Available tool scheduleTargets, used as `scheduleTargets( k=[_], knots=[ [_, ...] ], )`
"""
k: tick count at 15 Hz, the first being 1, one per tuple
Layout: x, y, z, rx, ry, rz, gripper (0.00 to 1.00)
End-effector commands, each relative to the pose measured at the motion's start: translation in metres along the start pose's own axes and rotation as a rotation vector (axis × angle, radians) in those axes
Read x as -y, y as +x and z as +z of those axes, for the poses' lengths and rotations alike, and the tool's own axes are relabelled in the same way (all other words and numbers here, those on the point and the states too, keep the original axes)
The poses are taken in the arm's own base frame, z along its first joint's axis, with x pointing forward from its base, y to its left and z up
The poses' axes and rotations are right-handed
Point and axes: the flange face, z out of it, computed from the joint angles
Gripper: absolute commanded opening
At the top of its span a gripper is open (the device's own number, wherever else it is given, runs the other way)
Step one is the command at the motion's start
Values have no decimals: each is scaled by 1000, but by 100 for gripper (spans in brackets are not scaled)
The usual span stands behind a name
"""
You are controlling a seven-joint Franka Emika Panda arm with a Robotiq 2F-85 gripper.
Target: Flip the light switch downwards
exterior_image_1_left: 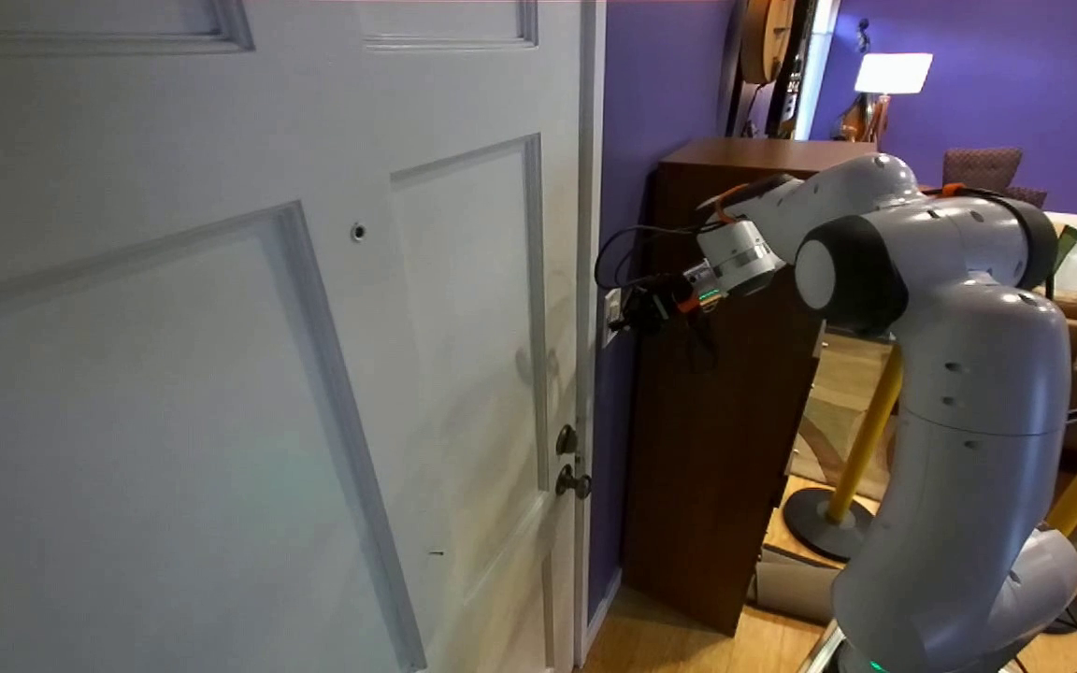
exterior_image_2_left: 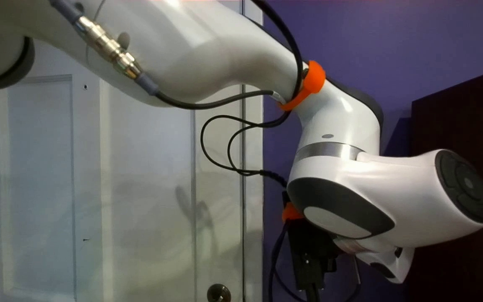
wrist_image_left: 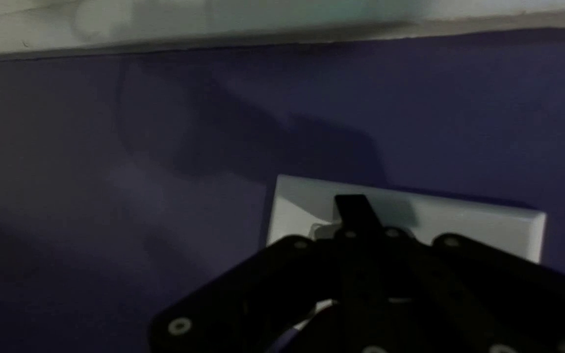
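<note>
The light switch is a white wall plate on the purple wall, seen nearly edge-on in an exterior view [exterior_image_1_left: 612,305]. In the wrist view its white plate [wrist_image_left: 478,228] lies behind my fingers. My gripper [wrist_image_left: 353,201] is shut, its dark fingertips together over the plate's left part. No object shows between the fingers. The toggle is mostly hidden behind them, and I cannot tell whether they touch it. In an exterior view my gripper [exterior_image_1_left: 621,323] is right at the plate. In an exterior view my gripper [exterior_image_2_left: 312,289] points down at the bottom edge, and the switch is out of view there.
A white door [exterior_image_1_left: 464,280] with a dark knob [exterior_image_1_left: 574,481] stands beside the switch; its frame [wrist_image_left: 263,34] crosses the top of the wrist view. A tall brown cabinet [exterior_image_1_left: 707,421] stands close on the switch's other side. Loose black cables [exterior_image_2_left: 220,163] hang from the arm.
</note>
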Motion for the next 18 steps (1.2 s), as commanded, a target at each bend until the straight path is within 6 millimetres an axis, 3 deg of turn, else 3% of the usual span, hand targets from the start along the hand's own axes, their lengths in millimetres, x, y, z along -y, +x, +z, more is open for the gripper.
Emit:
scheduleTargets(
  k=[1,9,10,11,18],
  knots=[
    [15,1,-21,-54,-44,-34,0],
    [22,-3,-52,-93,-161,-86,0],
    [24,-3,-56,-94,-179,-92,8],
    [26,-4,-59,-101,-190,-96,27],
    [43,-21,-80,-123,-300,-149,74]
  ],
)
